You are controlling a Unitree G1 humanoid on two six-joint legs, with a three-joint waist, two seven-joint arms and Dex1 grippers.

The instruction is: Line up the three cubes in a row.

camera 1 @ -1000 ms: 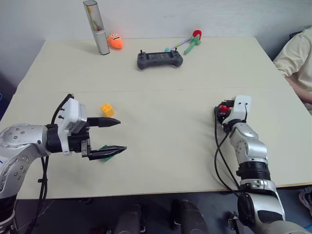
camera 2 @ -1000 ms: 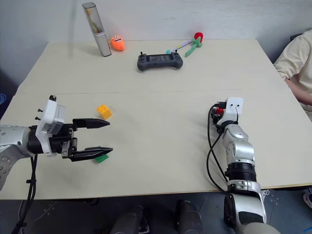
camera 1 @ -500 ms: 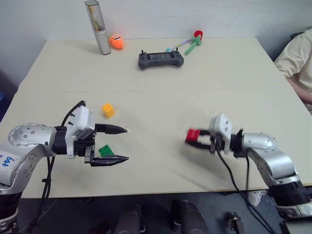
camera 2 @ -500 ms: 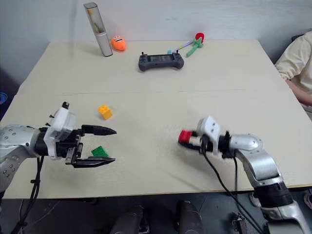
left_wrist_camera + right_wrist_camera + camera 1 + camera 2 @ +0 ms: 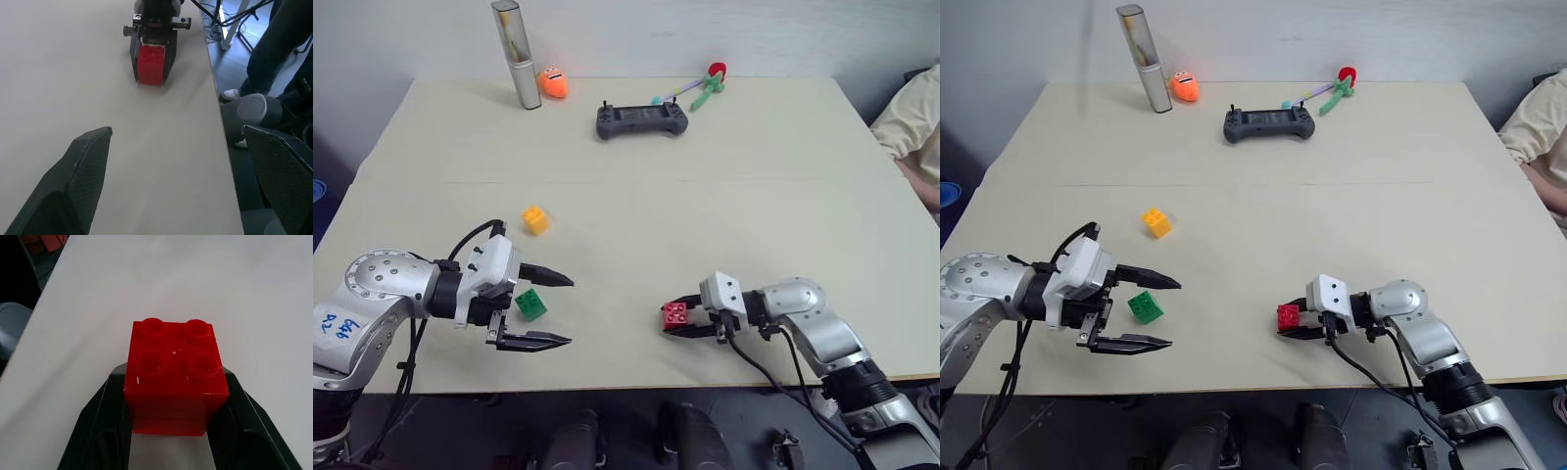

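Red cube [image 5: 674, 314] sits low on the desk [image 5: 705, 196] near the front edge, between the two black fingers of the right claw [image 5: 677, 320], studs up; the fingers flank its sides, though whether they press it cannot be told. Green cube [image 5: 530, 303] lies below the spread fingers of the left claw [image 5: 558, 310], touching neither. Yellow-orange cube [image 5: 535, 219] rests apart, farther back on the desk, beyond the left claw.

Half a second ago the right claw carried the red cube above the desk; now the cube is down near the surface and the arm is lower. A second ago that claw was back at the right side of the desk. The left claw is still above the desk, its fingers as wide as before.

Cubes are glossy moulded plastic with round studs. Desk is matte, pale beige. Grey game controller [image 5: 642, 119] lies at the far side.
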